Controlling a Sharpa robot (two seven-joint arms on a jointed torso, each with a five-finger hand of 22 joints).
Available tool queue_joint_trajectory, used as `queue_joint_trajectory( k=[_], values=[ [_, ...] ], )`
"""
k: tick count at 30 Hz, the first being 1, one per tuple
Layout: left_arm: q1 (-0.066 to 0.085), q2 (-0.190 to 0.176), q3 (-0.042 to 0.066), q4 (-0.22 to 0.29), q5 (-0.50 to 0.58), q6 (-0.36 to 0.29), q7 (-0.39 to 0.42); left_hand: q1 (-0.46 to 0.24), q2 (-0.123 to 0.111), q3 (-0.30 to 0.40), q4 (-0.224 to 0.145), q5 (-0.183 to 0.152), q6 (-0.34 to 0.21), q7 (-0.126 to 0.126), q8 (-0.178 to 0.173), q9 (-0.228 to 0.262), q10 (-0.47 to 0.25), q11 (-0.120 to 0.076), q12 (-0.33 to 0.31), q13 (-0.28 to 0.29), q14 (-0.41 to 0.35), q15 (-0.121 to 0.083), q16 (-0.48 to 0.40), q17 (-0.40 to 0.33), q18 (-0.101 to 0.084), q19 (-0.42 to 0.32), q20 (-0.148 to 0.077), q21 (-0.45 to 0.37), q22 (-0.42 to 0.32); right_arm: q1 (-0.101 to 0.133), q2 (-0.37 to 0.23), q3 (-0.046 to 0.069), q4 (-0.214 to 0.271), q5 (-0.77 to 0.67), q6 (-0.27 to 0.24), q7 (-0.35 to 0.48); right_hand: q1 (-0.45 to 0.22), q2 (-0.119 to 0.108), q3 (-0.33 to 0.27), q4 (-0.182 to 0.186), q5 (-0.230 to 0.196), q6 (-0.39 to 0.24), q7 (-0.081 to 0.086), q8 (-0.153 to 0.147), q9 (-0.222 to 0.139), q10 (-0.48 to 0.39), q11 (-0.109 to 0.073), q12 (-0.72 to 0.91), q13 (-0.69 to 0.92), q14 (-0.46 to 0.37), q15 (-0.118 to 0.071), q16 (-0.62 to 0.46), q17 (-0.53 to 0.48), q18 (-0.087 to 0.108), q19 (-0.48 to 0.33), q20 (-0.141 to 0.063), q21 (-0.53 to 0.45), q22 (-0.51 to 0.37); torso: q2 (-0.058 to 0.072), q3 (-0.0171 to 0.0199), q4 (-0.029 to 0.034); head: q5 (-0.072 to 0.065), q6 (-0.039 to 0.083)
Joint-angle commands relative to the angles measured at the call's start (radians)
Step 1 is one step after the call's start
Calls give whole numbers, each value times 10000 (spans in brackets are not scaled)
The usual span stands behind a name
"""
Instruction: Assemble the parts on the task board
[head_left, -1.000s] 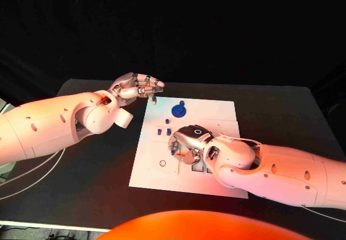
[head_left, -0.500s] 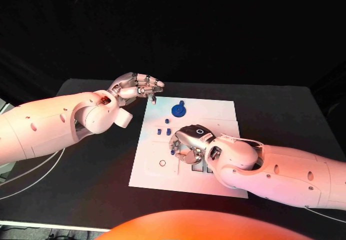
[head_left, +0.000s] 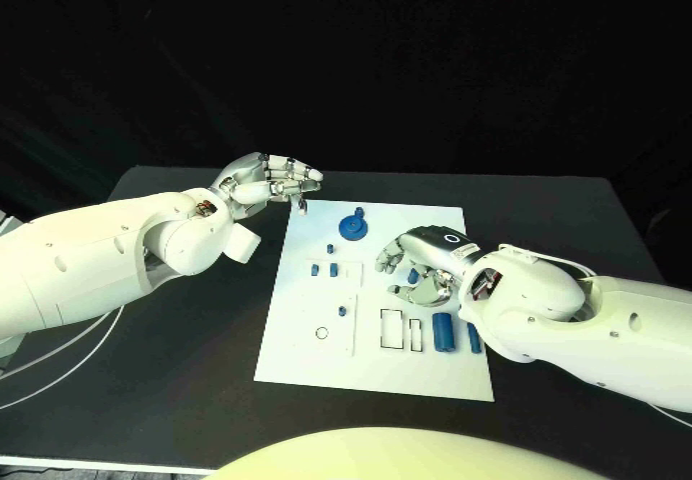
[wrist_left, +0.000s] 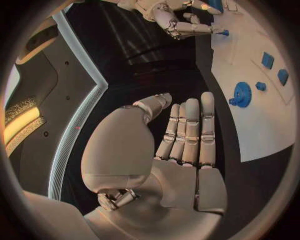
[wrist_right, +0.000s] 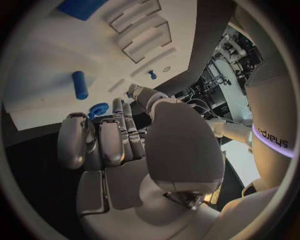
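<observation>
A black table (head_left: 202, 350) with a matte top stands under studio light, its far edge running straight across the head view and its corners cut off at a slant. Behind the table hangs a black backdrop (head_left: 433, 80), unlit, with faint folds visible. Thin white cables (head_left: 58, 345) trail in loose curves over the table's near left part, not crossing one another before running out at the picture's left edge. A pale strip (head_left: 87, 462) lines the table's near edge at the lower left corner.
</observation>
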Motion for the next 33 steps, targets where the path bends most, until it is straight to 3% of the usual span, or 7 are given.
queue_joint_trajectory(
  k=[1, 6, 14, 25, 33],
  values=[
    [6, 23, 9, 7, -9, 166, 61, 90, 33, -30, -56, 24, -55, -19, 44, 12, -51, 16, -36, -15, -53, 0, 48, -11, 134, -27, 59, -20, 12, 140, -291, 27, 64, 742, 485, 362, 105, 35, -398, 59, -103, -163, -54, -111, -44, -258, 41, 70, -5, -141, 15, -51, -148, 219, -109, 75, -245, 1710, -9, 0, -1, -57, 66],
    [6, 27, 9, 8, -9, 172, 62, 90, 33, -30, -56, 24, -55, -19, 44, 12, -51, 16, -36, -15, -53, 0, 48, -11, 134, -27, 59, -20, 12, 271, -624, 57, -125, 860, 757, 420, 523, 252, -1353, 353, -205, -228, -75, -196, -95, -740, 105, 430, 24, -303, 68, -82, -396, 282, -242, 149, -625, 1627, 5, 10, -10, -71, 125],
    [6, 43, 9, 3, -9, 189, 67, 85, 30, -36, -56, 21, -63, -16, 46, 15, -63, 20, -38, -19, -60, 5, 48, -14, 133, -32, 62, -20, 15, 317, -583, 52, -501, 657, 1067, 406, 910, 395, -1803, 583, -242, -225, -150, -236, -137, -985, 132, 689, 20, -351, 94, -75, -508, 297, -260, 178, -734, 1604, 16, 9, 29, -118, 167],
    [5, 13, 8, 13, -9, 180, 60, 85, 30, -36, -56, 21, -63, -16, 46, 15, -63, 20, -38, -19, -60, 5, 48, -14, 133, -32, 62, -20, 15, 225, -348, 10, -855, 204, 1317, 130, 1167, 510, -1442, 830, -187, 125, -100, -135, -156, -606, 19, 1162, 49, -105, 1, 157, -252, 200, 20, 74, -145, 1754, 35, -5, 35, -98, 130],
    [5, 5, 8, 21, -9, 181, 58, 85, 30, -36, -56, 21, -63, -16, 46, 15, -63, 20, -38, -19, -60, 5, 48, -14, 133, -32, 62, -20, 15, 171, -232, -6, -929, 166, 1451, 87, 1106, 489, -684, 1119, -156, 756, -58, 93, -112, 139, -195, 1366, -18, 236, -173, 439, 194, 60, 356, -129, 672, 1951, 25, 6, 19, -89, 87]
  ],
)
